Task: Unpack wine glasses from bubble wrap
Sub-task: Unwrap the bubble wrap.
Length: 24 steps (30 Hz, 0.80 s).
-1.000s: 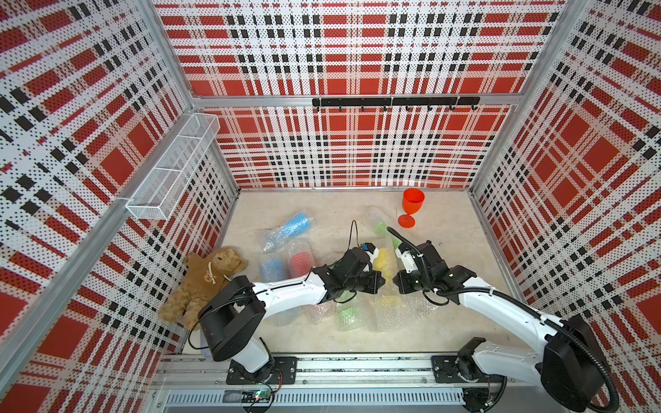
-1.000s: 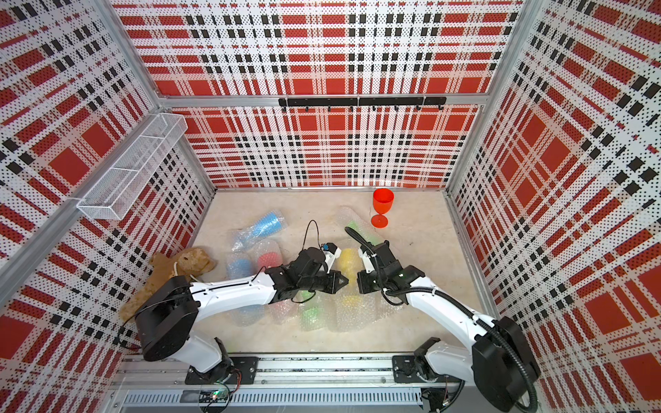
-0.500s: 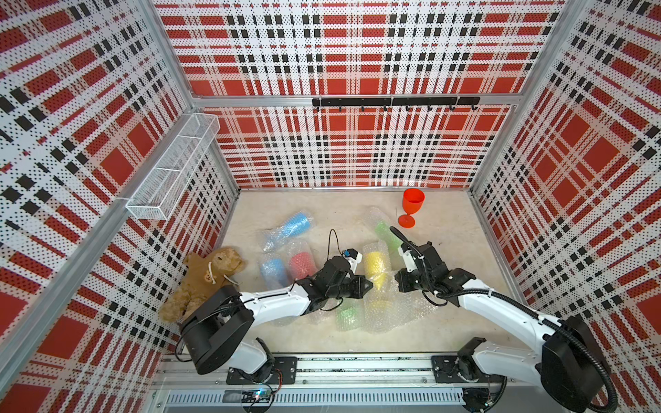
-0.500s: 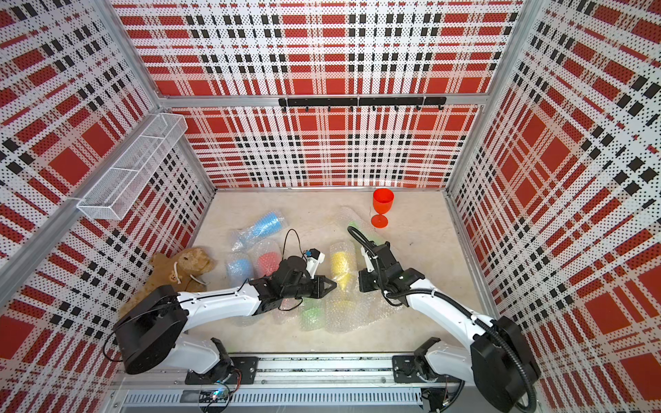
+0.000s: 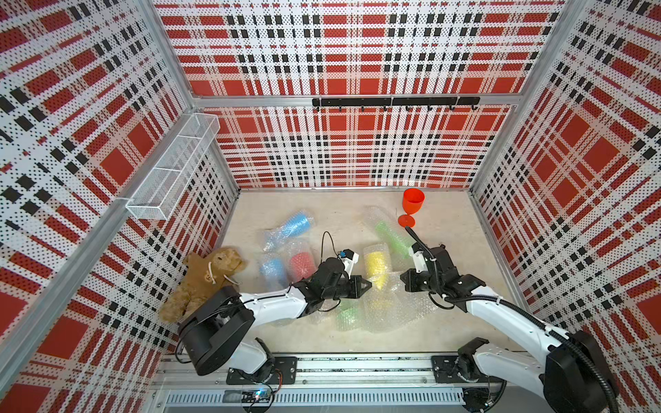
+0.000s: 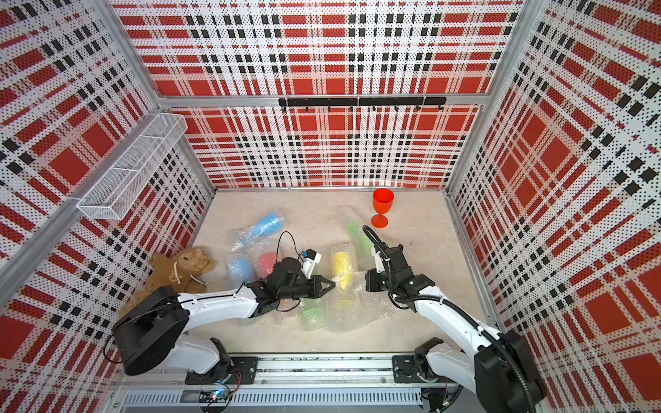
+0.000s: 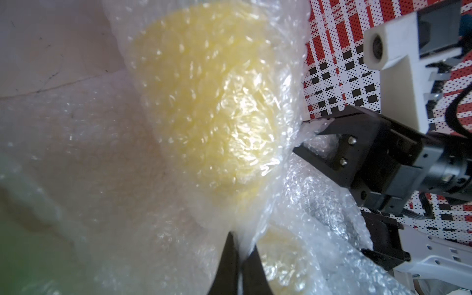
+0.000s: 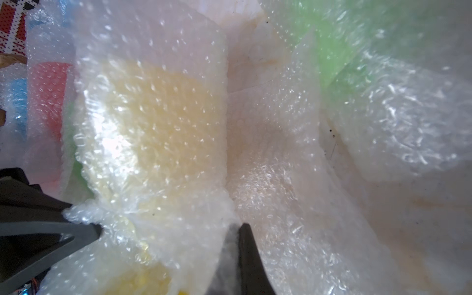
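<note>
Pulled back since a second ago, my left hand [image 5: 369, 285] is clamped shut on the bubble wrap [image 5: 391, 305], and my right hand [image 5: 402, 281], facing it, pinches the same wrap. A yellow wine glass [image 5: 375, 262], wrapped, lies between both hands' tips.

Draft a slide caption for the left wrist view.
The left jaws and the right jaws each pinch an edge of the bubble wrap enclosing the yellow goblet.
</note>
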Motion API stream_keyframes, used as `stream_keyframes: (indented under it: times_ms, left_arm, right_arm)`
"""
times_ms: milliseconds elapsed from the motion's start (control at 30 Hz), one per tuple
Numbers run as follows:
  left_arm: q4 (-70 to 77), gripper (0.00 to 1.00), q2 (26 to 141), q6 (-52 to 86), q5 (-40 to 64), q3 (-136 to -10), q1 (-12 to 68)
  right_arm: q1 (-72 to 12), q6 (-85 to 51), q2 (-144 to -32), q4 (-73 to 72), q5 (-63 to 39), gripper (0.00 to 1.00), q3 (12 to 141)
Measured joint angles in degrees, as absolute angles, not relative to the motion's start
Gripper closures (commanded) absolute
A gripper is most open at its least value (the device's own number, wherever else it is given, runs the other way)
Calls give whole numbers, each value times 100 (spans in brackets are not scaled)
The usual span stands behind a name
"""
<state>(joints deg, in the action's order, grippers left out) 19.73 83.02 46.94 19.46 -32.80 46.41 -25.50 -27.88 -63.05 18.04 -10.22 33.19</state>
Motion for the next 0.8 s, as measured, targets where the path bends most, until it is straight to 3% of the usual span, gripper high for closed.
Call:
stream_keyframes:
  times_ms: [267,500,667,800]
  left_arm:
    - [1859,100,8287,4762,1826,-3072,4534]
    - [1817,100,8287,4729,1774,-3059,4580]
    - [1352,51,8294,4480,1610,-3430,4840]
    - [1009,39,8195,4311,1341,-3649,4989]
  right_arm:
    - [-1949,-2875,-6160,1831,-698,100,3092]
    - [-1918,-2838,-6158,1865,-703,100,3081]
    - [-1949,-2718,-6156,1997,-655,100,3155]
    - [-2206,-2637,-6090,2154,-336,100,3275]
